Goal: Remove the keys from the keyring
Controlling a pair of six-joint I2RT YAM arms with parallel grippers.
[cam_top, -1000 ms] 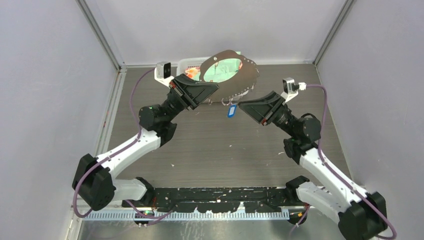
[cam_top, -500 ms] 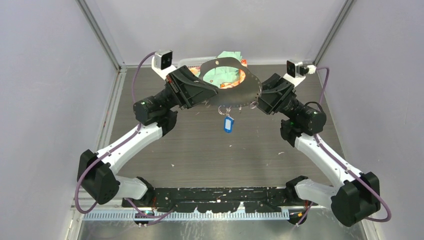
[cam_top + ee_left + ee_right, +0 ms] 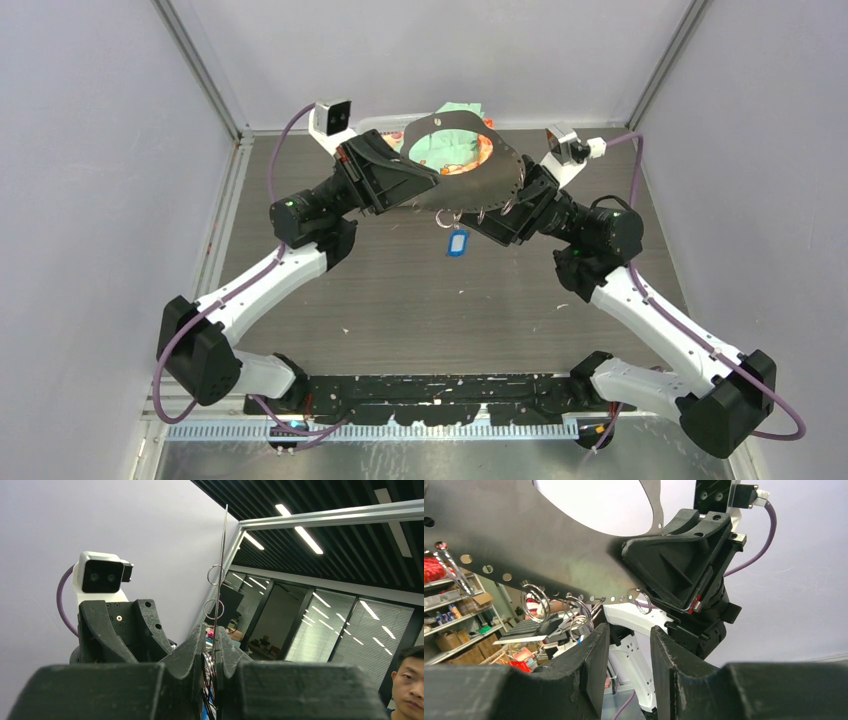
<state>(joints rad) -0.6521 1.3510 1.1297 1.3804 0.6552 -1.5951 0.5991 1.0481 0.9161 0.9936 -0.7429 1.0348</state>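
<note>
One careless closure is risking swinging the keys (image 3: 456, 243), dangling at 6 o'clock on the keyring (image 3: 490, 185), out of reach, while my left gripper (image 3: 212, 652) is clamping its 8 o'clock rim and my right gripper (image 3: 626, 635) is hovering part-open, empty.

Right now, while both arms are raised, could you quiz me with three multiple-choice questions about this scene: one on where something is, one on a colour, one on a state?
1. Where are the keys?
A. hanging under the keyring
B. in a drawer
C. on a wall hook

2. What colour is the tag on the keys?
A. red
B. yellow
C. blue

3. How is the left gripper?
A. wide open
B. shut on the keyring's edge
C. out of view

Answers:
1 A, the tag dangles from the plate's near rim.
2 C, it shows bright blue in the top view.
3 B, its wrist view shows the thin plate pinched between the fingers.
</note>
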